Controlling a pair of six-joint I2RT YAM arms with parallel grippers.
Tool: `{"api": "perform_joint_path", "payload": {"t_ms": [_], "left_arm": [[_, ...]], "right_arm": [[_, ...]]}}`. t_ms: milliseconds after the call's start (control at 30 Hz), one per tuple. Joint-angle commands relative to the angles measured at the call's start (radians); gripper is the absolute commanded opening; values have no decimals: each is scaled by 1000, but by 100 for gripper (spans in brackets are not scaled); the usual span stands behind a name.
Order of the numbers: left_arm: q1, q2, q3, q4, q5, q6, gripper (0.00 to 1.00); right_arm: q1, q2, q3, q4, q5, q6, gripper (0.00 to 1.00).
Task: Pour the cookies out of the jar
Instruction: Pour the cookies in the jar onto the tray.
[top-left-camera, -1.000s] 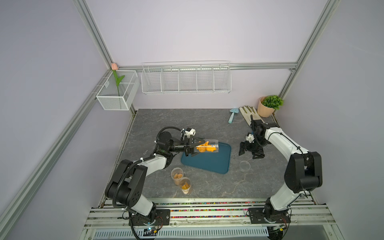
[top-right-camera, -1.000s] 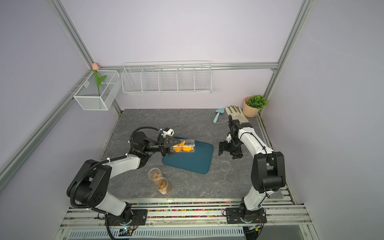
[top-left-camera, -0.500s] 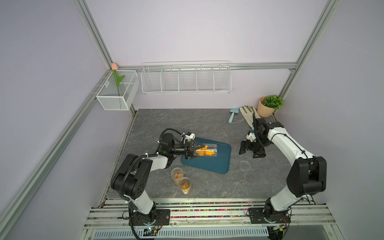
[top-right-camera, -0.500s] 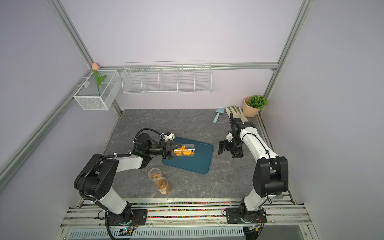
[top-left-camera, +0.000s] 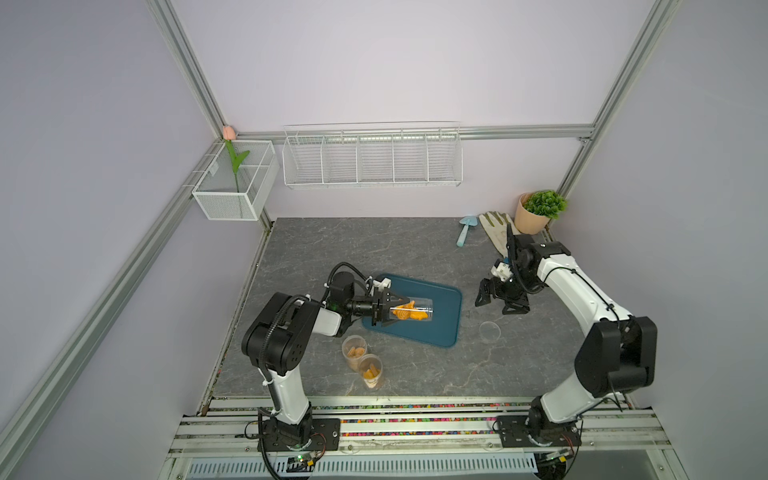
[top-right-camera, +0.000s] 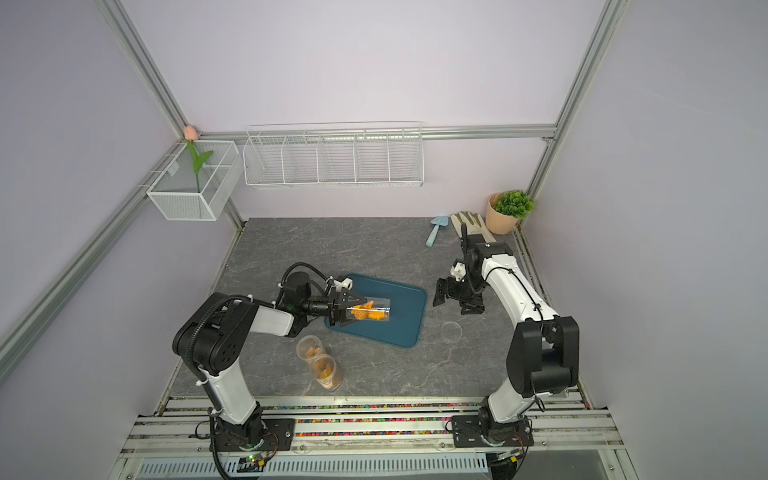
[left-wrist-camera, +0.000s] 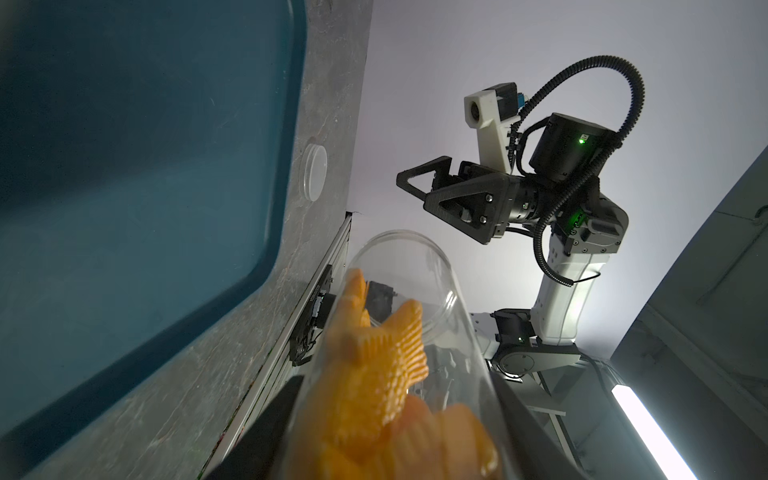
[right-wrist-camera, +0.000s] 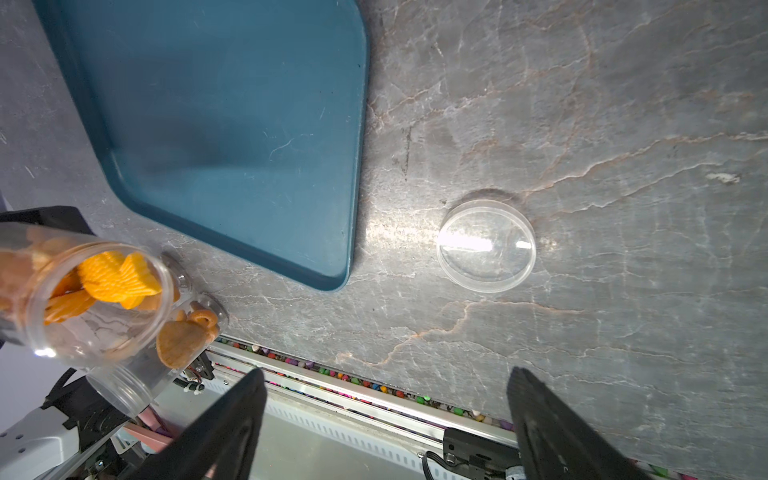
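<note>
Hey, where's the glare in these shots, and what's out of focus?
Left wrist view: the cookies in the jar sit too close and blur, and a light bar blows out white. Right wrist view: glare streaks across the lid and the table beside it; the tips of the right claw are soft dark shapes. Both top views: sharp, evenly lit.

The twin arms, left arm (top-left-camera: 286, 395) and right arm (top-left-camera: 582, 286), wear white shells over black joints. A ribbed black cable (left-wrist-camera: 623, 70) loops over the right wrist, green lights (left-wrist-camera: 581, 141) glow on its housings, and silver screws (left-wrist-camera: 489, 198) stud the black, triangle-framed right gripper (left-wrist-camera: 411, 192).
</note>
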Motion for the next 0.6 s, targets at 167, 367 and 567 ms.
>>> {"api": "perform_joint_path", "payload": {"t_ms": [167, 367, 567], "left_arm": [[35, 23, 11, 8, 18, 32, 59], [48, -35, 34, -310, 5, 266, 59], [47, -57, 298, -1418, -112, 1069, 63]], "right_arm": [[-6, -33, -24, 5, -29, 6, 93], [-6, -35, -43, 21, -35, 9, 93], [-6, -34, -58, 34, -46, 9, 93]]}}
